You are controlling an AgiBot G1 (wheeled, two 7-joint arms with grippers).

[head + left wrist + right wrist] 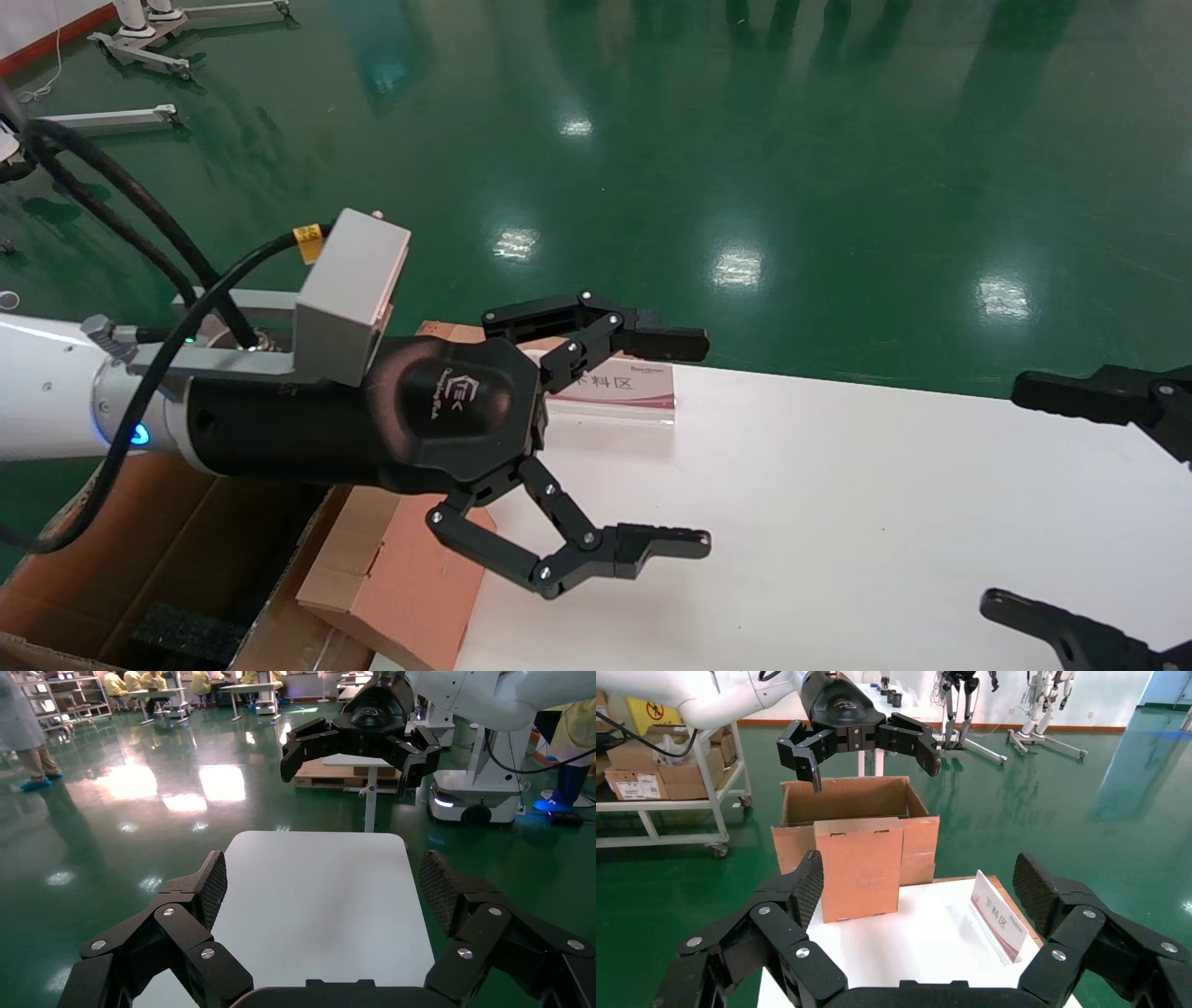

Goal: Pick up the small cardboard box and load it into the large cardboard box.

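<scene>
Your left claw (684, 443) hangs wide open and empty above the small cardboard box (410, 568), which stands on end at the surface (838, 522) edge, touching the large cardboard box (140, 568). Right claw (1062, 503) gapes empty too.

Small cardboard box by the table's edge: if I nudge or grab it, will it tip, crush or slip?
The small cardboard box stands upright on a narrow end at the table edge, so a push high up would probably topple it. It looks like thin, hollow cardboard; a hard squeeze may dent it. Its matte faces should hold against the open left gripper.

White left arm (37, 387), black screw-studded end effector (652, 443), black cables (140, 233).
</scene>
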